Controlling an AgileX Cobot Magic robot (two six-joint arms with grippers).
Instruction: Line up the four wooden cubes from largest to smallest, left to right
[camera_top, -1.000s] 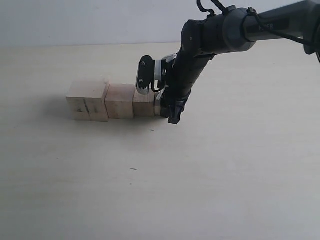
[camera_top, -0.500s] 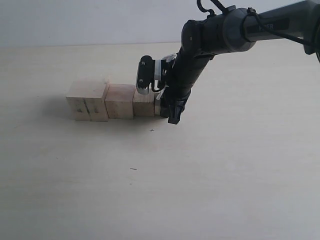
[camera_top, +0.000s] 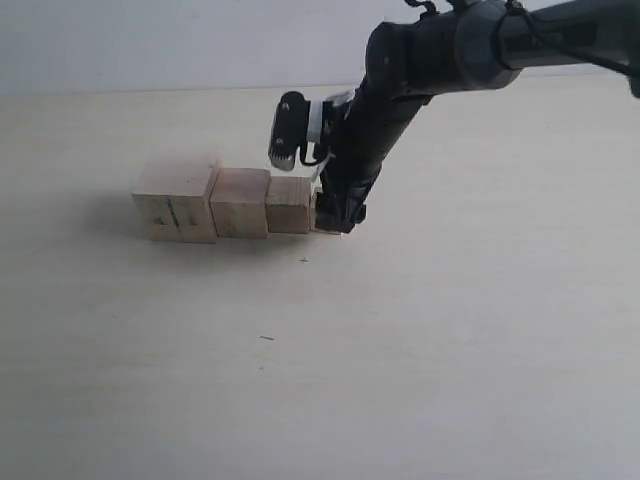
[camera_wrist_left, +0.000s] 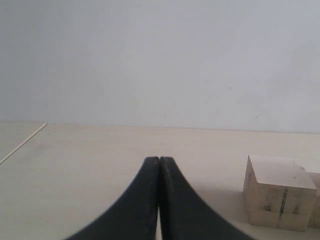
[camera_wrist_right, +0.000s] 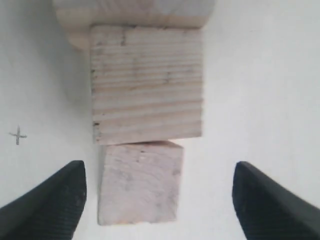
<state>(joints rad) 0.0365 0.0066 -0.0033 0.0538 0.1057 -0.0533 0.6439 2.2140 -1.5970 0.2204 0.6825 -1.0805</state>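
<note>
sitting on the table, the four wooden cubes are lined up touching: the largest cube at the left, then the second cube, the third cube and the smallest cube at the right end. the smallest cube is straddled by the right claw, whose jaws are spread wide and clear of it. the left claw is pressed closed, empty, well above the table, away from the cubes.

1. The largest cube is pale, unpainted wood and sits upright at the left end of the row. Its front face has a vertical seam and dark marks.
2. The second cube is a little smaller and plain, touching the largest's right side.
3. The third cube is smaller again and sits against the second, with grain lines across its top.
4. The smallest cube sits at the right end, touching the third.
</note>
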